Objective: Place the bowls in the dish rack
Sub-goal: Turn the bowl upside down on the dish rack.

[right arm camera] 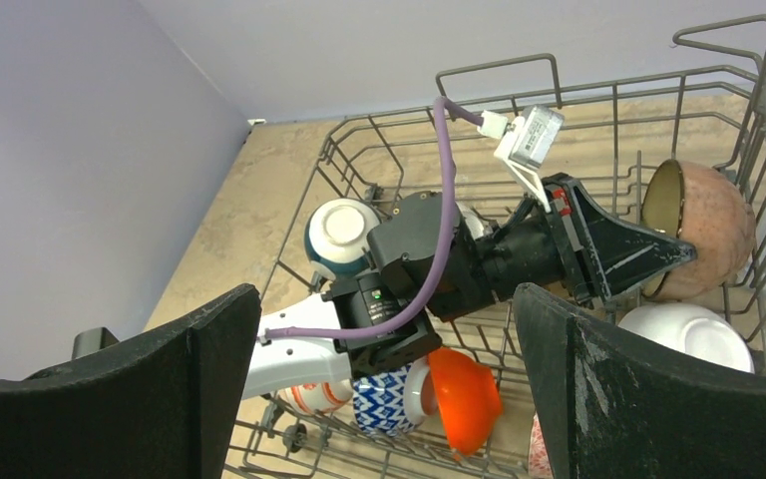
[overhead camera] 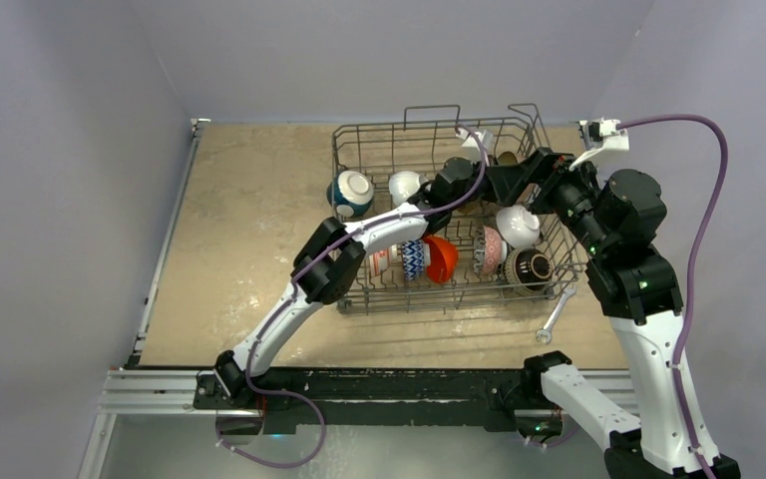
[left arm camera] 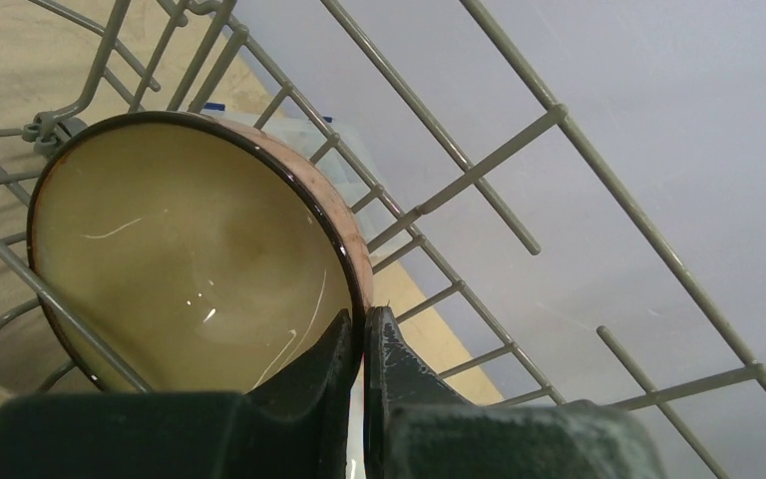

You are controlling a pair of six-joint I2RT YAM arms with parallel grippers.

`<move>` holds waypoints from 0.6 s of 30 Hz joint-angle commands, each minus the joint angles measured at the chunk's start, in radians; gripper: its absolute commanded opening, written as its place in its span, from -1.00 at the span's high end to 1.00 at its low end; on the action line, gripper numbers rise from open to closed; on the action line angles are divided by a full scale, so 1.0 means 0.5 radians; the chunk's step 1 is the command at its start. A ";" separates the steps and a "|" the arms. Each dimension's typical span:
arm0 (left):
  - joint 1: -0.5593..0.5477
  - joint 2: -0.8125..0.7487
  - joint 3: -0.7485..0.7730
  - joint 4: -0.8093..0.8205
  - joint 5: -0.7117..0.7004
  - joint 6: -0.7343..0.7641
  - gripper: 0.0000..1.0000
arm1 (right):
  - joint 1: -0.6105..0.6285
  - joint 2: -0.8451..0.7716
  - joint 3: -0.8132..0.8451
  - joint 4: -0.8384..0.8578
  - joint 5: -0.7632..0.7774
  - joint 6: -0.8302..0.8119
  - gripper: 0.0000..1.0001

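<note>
The dish rack point(overhead camera: 379, 135) sits mid-table, and the left arm reaches into it. The left gripper point(left arm camera: 362, 344) is clamped on the rim of the brown bowl point(left arm camera: 190, 259), one finger inside the cream interior and one outside. The bowl is tilted on its side in the rack's far right corner (rack wires run close beside it). The right gripper point(right arm camera: 384, 294) hovers over the rack's right side, fingers wide apart. Nearer the front sit the white bowl point(overhead camera: 518, 226), the orange-red bowl point(overhead camera: 443, 257) and the blue-patterned bowl point(overhead camera: 414, 258).
</note>
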 commanded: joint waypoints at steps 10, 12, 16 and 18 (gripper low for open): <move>0.167 -0.333 -0.311 -0.036 -0.032 -0.051 1.00 | -0.004 -0.003 -0.025 0.042 -0.049 -0.026 -0.98; 0.182 -0.341 -0.312 -0.091 -0.057 -0.062 1.00 | -0.005 -0.002 -0.031 0.045 -0.052 -0.028 -0.97; 0.223 -0.308 -0.232 -0.273 -0.070 -0.138 1.00 | -0.005 0.001 -0.029 0.052 -0.060 -0.026 -0.98; 0.248 -0.280 -0.192 -0.349 -0.054 -0.186 1.00 | -0.005 0.004 -0.032 0.055 -0.064 -0.024 -0.98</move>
